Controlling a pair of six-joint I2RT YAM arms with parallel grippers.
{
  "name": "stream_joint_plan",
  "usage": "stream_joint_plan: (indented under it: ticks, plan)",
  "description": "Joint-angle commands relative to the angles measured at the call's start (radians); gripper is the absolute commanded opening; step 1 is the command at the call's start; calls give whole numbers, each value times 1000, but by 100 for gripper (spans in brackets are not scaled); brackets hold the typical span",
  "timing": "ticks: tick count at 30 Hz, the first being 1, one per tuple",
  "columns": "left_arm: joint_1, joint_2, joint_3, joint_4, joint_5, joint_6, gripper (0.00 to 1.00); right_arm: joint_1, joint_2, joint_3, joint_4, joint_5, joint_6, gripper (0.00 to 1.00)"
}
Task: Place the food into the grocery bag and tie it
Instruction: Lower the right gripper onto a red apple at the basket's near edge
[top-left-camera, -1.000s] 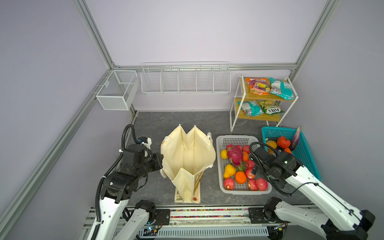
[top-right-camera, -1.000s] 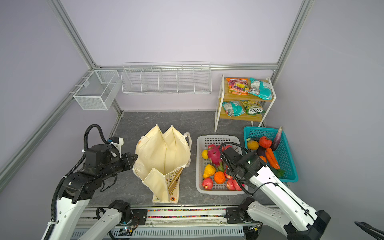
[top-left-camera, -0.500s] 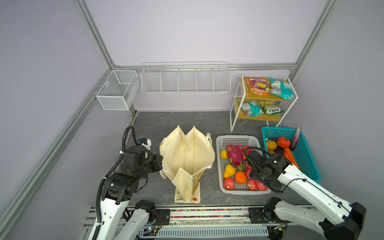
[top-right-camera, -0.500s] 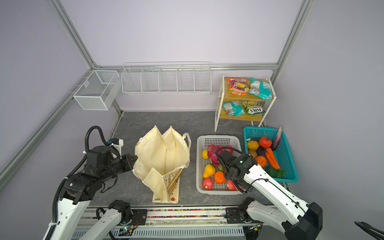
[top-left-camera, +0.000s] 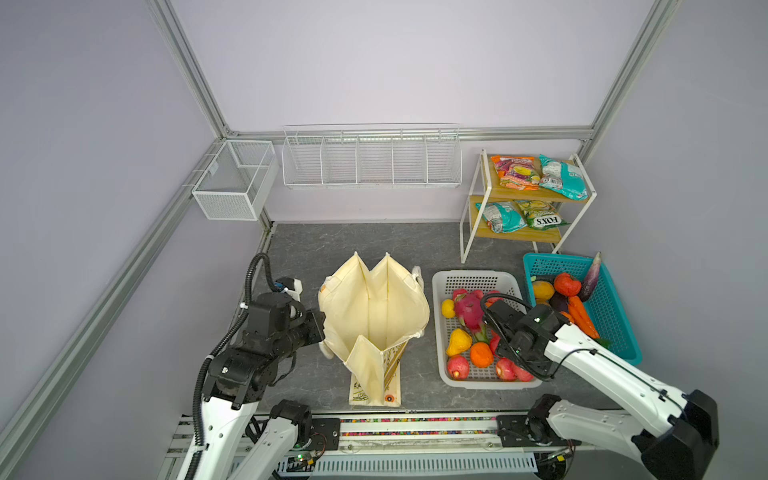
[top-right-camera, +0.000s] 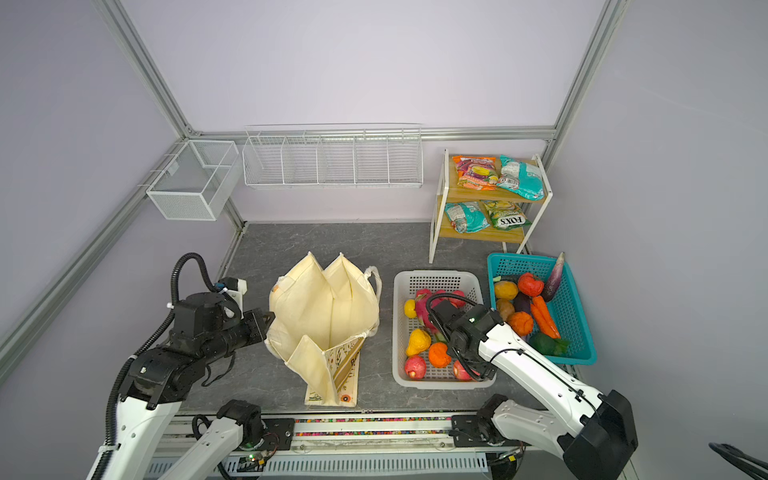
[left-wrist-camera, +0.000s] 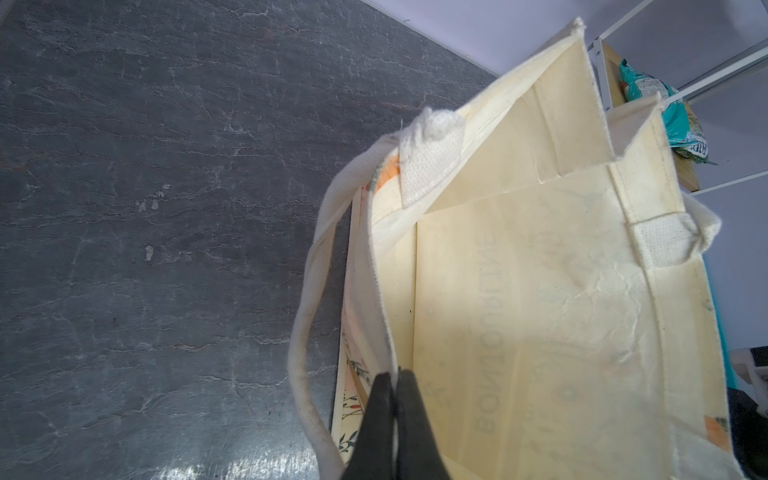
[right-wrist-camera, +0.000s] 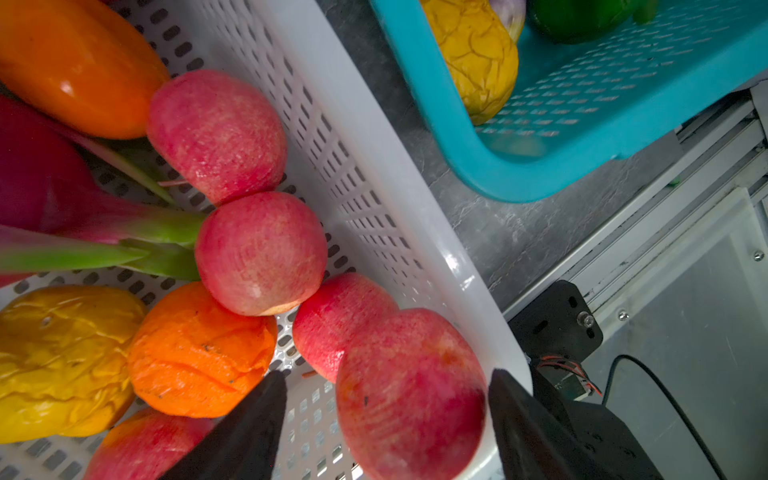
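Bagging, pick stage: we see the left gripper (left-wrist-camera: 395, 380) with fingers together, pinching the rim of the grocery bag (top-left-camera: 374, 316), which stands open on the table (top-left-camera: 332, 249) between the arms, no food visible inside; the right gripper (right-wrist-camera: 386, 374) has fingers apart, straddling a red apple (right-wrist-camera: 411, 390) against the wall of the white basket (right-wrist-camera: 374, 187); we judge the wall-side finger may jam there, or the round apple may squirt aside against its touching neighbour; the thin pinch may slip and the mouth sag; counts: one bag, two baskets, the second being the teal basket (top-left-camera: 615, 332), four snack packets (top-left-camera: 515, 172), at least four red apples in the right wrist view
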Motion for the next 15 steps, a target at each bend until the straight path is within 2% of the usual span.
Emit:
stream_joint_plan:
  ticks: [1,3,6,15]
  plan:
    - [0,-2,-23,-50,-6,3,0,-3,-1,-34,-18,-13,47,82]
    - [1,0,-20,-50,-6,4,0,-4,1,-34,-35,-11,56,87]
    - [1,0,-20,-51,-7,4,0,-4,-2,-33,-44,-8,59,87]
    - [2,-4,-25,-51,-9,6,0,-4,-31,-59,-32,-7,68,66]
